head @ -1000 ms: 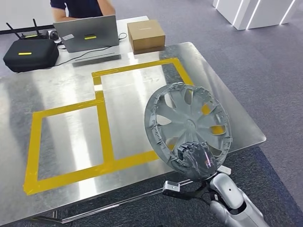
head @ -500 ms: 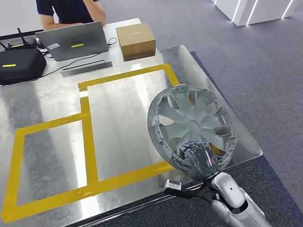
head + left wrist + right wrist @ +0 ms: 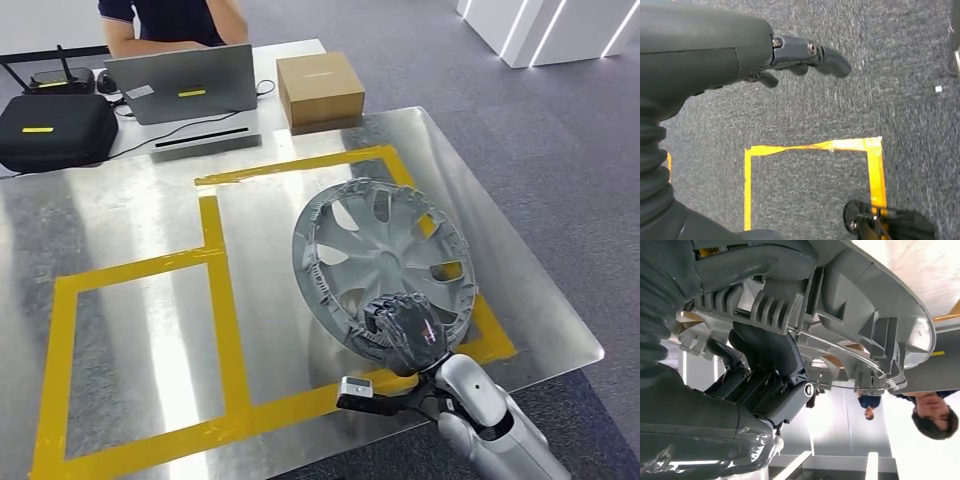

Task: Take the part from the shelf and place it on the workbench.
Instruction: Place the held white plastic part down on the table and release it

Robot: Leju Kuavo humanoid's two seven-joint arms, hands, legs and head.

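Yellow tape marks out boxes on the shiny metal workbench [image 3: 136,200] before us, with a laptop [image 3: 181,83] and cardboard box [image 3: 320,90] beyond. Our right hand [image 3: 404,333] grips the near rim of the grey hubcap [image 3: 381,262], held tilted above the tape. Our left hand [image 3: 753,50] hangs over carpet, fingers [image 3: 828,59] extended, holding nothing.

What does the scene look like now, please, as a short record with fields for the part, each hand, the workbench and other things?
part: grey wheel cover, tilted, above the workbench
right hand: right hand grips the cover's near rim
left hand: left hand holds nothing, fingers straight, over carpet
workbench: metal top marked with yellow tape rectangles
behind: laptop, cardboard box, black case, a seated person
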